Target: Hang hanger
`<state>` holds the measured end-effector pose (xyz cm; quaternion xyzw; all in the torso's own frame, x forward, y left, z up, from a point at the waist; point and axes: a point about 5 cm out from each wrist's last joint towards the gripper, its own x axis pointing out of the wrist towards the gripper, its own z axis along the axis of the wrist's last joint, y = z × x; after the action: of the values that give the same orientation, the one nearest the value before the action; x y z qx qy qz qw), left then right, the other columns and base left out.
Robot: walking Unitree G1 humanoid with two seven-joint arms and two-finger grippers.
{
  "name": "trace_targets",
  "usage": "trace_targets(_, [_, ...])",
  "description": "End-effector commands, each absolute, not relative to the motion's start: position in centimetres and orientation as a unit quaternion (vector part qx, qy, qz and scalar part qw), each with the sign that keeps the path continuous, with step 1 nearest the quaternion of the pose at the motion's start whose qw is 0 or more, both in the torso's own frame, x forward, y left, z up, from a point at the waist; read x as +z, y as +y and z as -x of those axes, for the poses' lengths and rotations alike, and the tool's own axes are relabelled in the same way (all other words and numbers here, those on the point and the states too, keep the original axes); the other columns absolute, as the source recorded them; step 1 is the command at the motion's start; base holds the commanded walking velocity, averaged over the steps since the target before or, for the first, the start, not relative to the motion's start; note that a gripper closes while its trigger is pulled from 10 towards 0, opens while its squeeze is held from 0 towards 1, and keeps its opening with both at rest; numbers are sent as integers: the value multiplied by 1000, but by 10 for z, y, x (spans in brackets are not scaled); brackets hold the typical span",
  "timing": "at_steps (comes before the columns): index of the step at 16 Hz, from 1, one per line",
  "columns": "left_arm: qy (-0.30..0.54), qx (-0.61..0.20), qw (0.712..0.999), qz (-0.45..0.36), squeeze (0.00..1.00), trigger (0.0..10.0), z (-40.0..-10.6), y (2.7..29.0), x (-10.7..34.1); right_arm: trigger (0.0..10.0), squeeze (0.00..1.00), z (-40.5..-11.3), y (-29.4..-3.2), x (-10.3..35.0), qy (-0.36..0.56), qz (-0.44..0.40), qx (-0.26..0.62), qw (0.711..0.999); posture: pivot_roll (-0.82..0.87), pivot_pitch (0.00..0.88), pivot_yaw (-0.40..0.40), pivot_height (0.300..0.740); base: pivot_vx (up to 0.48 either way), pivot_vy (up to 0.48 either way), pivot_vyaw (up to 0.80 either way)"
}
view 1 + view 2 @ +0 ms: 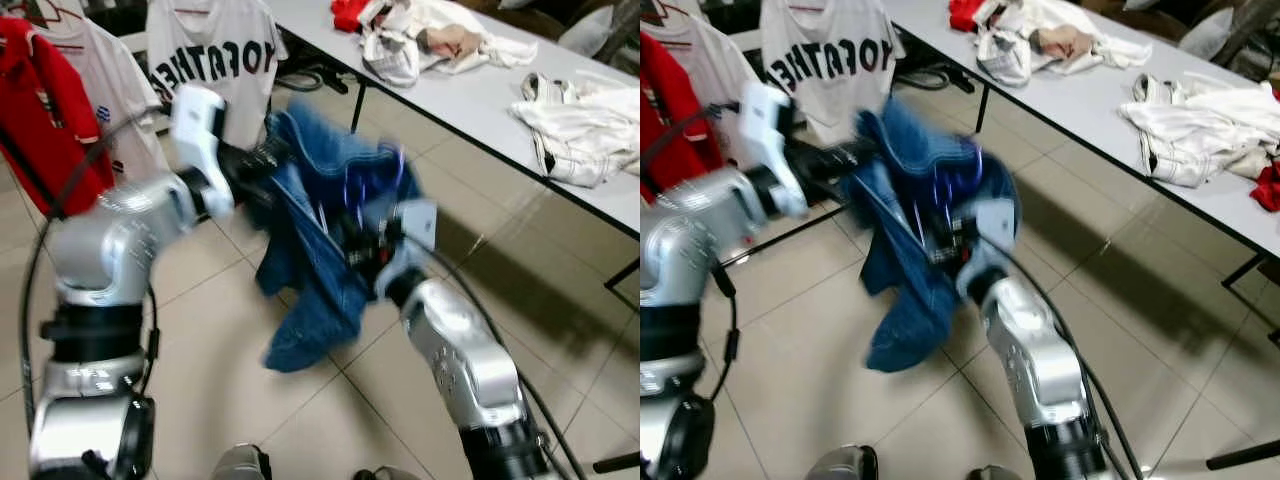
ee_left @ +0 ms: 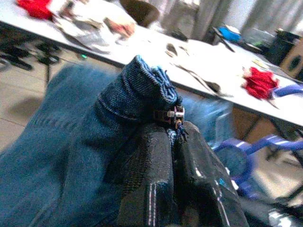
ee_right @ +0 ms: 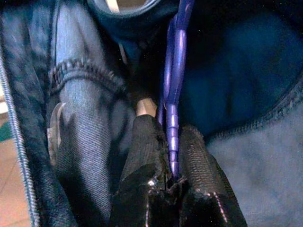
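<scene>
Left gripper (image 2: 176,156): raised in front of the robot at the upper left of the hanging garment; its two black fingers (image 2: 147,175) are pressed together on a fold of blue denim with a metal button or rivet right at the tips.
Right gripper (image 3: 173,156): lower and to the right of the left gripper, buried in the middle of the garment; its fingers (image 3: 142,156) are closed on a thin blue-violet bar that runs up from between them.
Hanger (image 3: 174,85): blue-violet plastic, pinched by the right gripper and rising away from its tips inside the cloth; part of it shows above the right gripper in the head views (image 1: 372,180).
Denim garment (image 1: 320,260): blue, draped between the two grippers, held at one edge by the left gripper; its lower part hangs down below both, above the floor.
Floor (image 1: 230,380): light tiles, under the garment and both arms.
Table (image 1: 470,100): grey, long, beyond and to the right of the right gripper, well apart from it; piles of white clothes (image 1: 580,125) lie on it.
White jersey (image 1: 215,55): black lettering, hanging behind the left gripper.
Red shirt (image 1: 40,110): hanging further to the left of the left arm.
</scene>
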<state>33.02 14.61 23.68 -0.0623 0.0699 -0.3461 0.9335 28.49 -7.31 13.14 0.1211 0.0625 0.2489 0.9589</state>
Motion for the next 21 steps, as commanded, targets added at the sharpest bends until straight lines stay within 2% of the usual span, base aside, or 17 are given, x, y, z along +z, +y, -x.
trace_targets(1, [50, -381, 922, 56, 0, 1176, -324, 135, 247, 10000, 0, -284, -83, 113, 121, -74, 223, 964, -25, 77, -42, 740, 0, 0, 0])
trace_targets(2, [46, -403, 913, 45, 0, 1882, -319, 130, 248, 10000, 0, -285, -90, 101, 159, -88, 187, 965, -22, 78, -42, 740, 0, 0, 0])
trace_targets(4, [38, -395, 917, 36, 0, 2431, -320, 133, 252, 10000, 0, -284, -98, 93, 187, -88, 159, 965, -21, 77, -43, 740, 0, 0, 0])
trace_targets(6, [15, -369, 928, 39, 0, 2039, -322, 150, 268, 10000, 0, -280, -113, 80, 226, -63, 121, 964, -16, 77, -43, 740, 0, 0, 0])
trace_targets(8, [20, -353, 935, 27, 0, 2353, -321, 160, 269, 10000, 0, -282, -113, 86, 215, -85, 128, 964, -11, 76, -44, 740, 0, 0, 0])
trace_targets(9, [42, -347, 937, 29, 0, 1412, -319, 164, 260, 10000, 0, -284, -108, 95, 198, -99, 143, 965, -8, 72, -43, 740, 0, 0, 0])
trace_targets(12, [88, -364, 927, 31, 0, 863, -305, 162, 238, 10000, 0, -292, -110, 109, 165, -127, 124, 970, -11, 68, -36, 740, 0, 0, 0])
trace_targets(14, [113, -334, 935, 28, 0, 1686, -304, 171, 223, 10000, 0, -296, -110, 124, 141, -167, 131, 967, -8, 66, -40, 740, 0, 0, 0])
trace_targets(15, [140, -289, 947, 1, 0, 196, -310, 183, 206, 10000, 0, -296, -105, 134, 132, -185, 151, 962, -6, 64, -46, 740, 0, 0, 0])
trace_targets(16, [172, -246, 953, -30, 0, 314, -314, 194, 187, 10000, 0, -295, -102, 141, 128, -176, 164, 962, -6, 63, -46, 740, 0, 0, 0])
trace_targets(17, [211, -209, 953, -66, 0, 0, -317, 204, 165, 10000, 0, -295, -101, 147, 128, -191, 169, 958, -7, 61, -49, 740, 0, 0, 0])
trace_targets(19, [276, -159, 946, -65, 0, 0, -317, 216, 122, 10000, 0, -296, -97, 157, 123, -230, 186, 947, -7, 58, -52, 740, 0, 0, 0])
trace_targets(20, [306, -143, 938, -71, 0, 431, -315, 218, 99, 10000, 0, -295, -94, 161, 122, -237, 199, 943, -10, 55, -55, 740, 0, 0, 0])
trace_targets(21, [327, -131, 932, -83, 0, 2588, -313, 219, 80, 10000, 0, -295, -91, 166, 119, -247, 215, 937, -15, 51, -55, 740, 0, 0, 0])
